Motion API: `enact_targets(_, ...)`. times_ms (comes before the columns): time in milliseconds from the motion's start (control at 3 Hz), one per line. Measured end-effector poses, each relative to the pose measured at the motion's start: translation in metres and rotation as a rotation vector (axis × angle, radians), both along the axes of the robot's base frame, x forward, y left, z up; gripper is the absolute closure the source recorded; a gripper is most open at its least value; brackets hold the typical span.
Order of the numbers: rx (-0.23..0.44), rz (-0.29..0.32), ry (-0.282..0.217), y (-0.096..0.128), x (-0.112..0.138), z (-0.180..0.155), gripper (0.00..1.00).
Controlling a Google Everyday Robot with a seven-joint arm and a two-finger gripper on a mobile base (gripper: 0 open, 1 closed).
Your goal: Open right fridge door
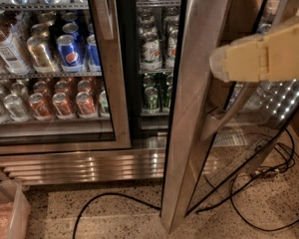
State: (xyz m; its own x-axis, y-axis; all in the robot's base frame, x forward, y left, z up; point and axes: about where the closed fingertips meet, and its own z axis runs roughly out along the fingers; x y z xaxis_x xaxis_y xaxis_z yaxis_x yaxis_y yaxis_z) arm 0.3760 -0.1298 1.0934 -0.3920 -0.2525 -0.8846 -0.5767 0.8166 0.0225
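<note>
Tool [224, 63] — grip cannot be told — hangs beside the right fridge door [199, 108], one of two doors.

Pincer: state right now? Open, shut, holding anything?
Pincer: cannot be told. It is at the right, in front of the open right door.
</note>
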Motion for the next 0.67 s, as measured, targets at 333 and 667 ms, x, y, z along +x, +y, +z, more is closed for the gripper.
enact_targets(333, 0.167, 0.062, 0.008, 0.010, 0.004, -0.012, 0.00)
enact_targets(667, 0.317, 0.146, -0.061, 0.011, -0.001, 0.007, 0.00)
